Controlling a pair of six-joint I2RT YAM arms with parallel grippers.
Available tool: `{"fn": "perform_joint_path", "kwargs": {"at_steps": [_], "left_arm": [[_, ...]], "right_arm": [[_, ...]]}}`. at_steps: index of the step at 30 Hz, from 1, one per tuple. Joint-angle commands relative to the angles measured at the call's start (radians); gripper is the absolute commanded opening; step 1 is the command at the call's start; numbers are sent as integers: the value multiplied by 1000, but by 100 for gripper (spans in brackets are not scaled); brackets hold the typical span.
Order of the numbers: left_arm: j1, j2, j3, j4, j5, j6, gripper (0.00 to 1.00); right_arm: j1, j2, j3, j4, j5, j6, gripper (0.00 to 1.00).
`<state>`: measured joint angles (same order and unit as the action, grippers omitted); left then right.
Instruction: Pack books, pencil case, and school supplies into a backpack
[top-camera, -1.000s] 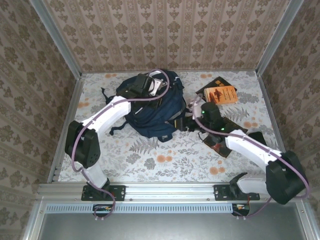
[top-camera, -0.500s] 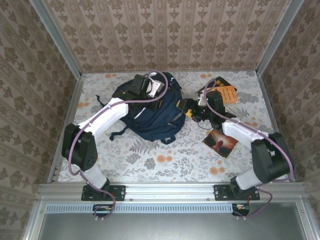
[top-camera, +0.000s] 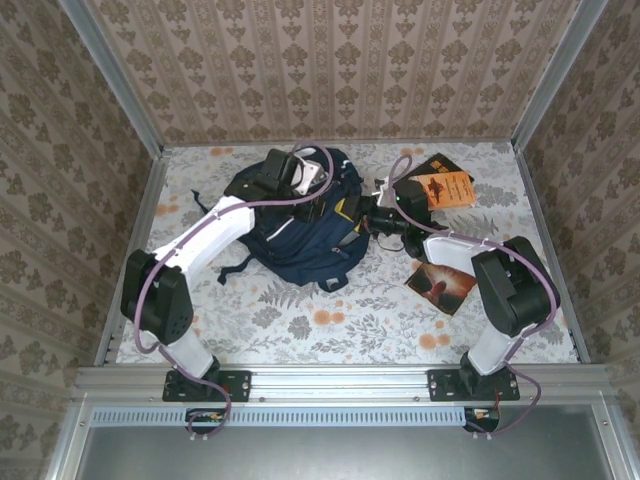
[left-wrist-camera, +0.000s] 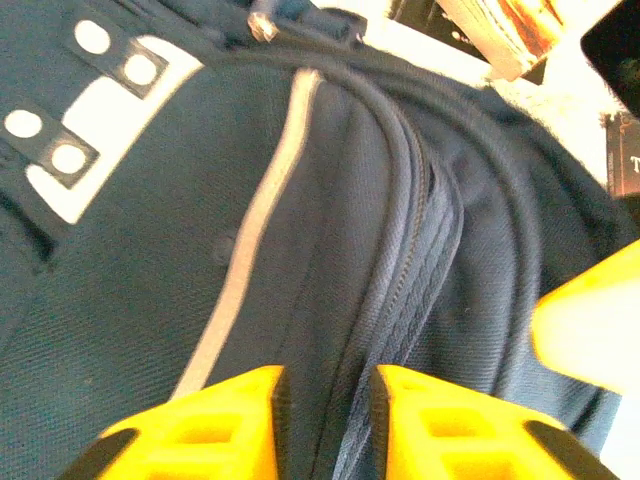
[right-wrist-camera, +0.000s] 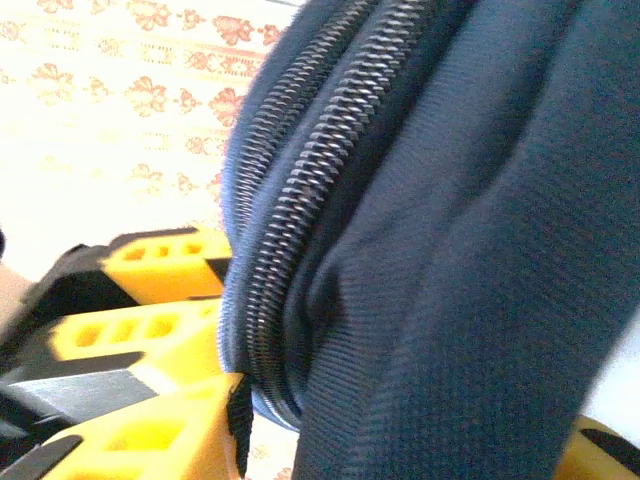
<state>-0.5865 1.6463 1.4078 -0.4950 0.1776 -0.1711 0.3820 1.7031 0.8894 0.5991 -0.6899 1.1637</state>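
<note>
Books (top-camera: 445, 188) lie unpacked near the table's (top-camera: 300, 320) right edge while the right gripper (top-camera: 358, 214) clamps the zipped backpack (top-camera: 310, 245), left gripper (left-wrist-camera: 325, 385) slightly open

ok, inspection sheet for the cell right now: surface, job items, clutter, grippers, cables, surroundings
Surface: floral-print table top.
Job's things: backpack lying mid-table; orange book overlapping black book, far right; reddish-brown book nearer, right.
Clutter: nothing seen.
Grippers: left gripper on the backpack, fingers slightly apart astride a zip seam; right gripper around the backpack's zipped edge, clamped or not unclear.
Cables: purple cables along both arms, one looping over the backpack.
Surroundings: wallpapered walls; metal rail in front.
</note>
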Motion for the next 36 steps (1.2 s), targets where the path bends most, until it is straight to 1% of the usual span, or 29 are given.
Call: {"fn": "perform_joint_path", "kwargs": {"at_steps": [1,3,8,12,14,18,20,22,24,27,30,34,36], "left_arm": [[17,-129,27,-75,-120,-155,40],[16,-193,-11,-118,-165,-235,44],[-5,-375,-173,-143,-142,-447,52],[-81,-459,-263,-194,-167,-600,56],[-121,-475,-294,-213,-179,-669,57],[-194,-478,-371,-185,-195,-770,59],[-205,-469,-396,-171,-205,-784,57],[-210,-457,-410,-158,-221,-775,53],[-211,-440,-419,-143,-235,-748,48],[-210,-410,-426,-108,-243,-691,43],[-210,-383,-438,-65,-246,-659,42],[-206,-350,-455,-26,-248,-650,43],[-207,-343,-464,-19,-278,-644,45]], "right_arm": [[34,10,43,88,-20,17,43],[55,19,61,89,-11,19,40],[100,49,110,107,15,36,36],[128,84,152,120,23,57,32],[139,99,171,124,24,65,30],[157,111,186,125,34,70,27],[162,113,187,125,36,74,26],[164,113,184,126,38,76,25],[166,113,183,128,38,83,23],[169,112,183,129,36,92,22],[173,113,181,139,31,110,21],[181,111,174,156,30,150,20],[184,111,165,194,29,194,20]]}}
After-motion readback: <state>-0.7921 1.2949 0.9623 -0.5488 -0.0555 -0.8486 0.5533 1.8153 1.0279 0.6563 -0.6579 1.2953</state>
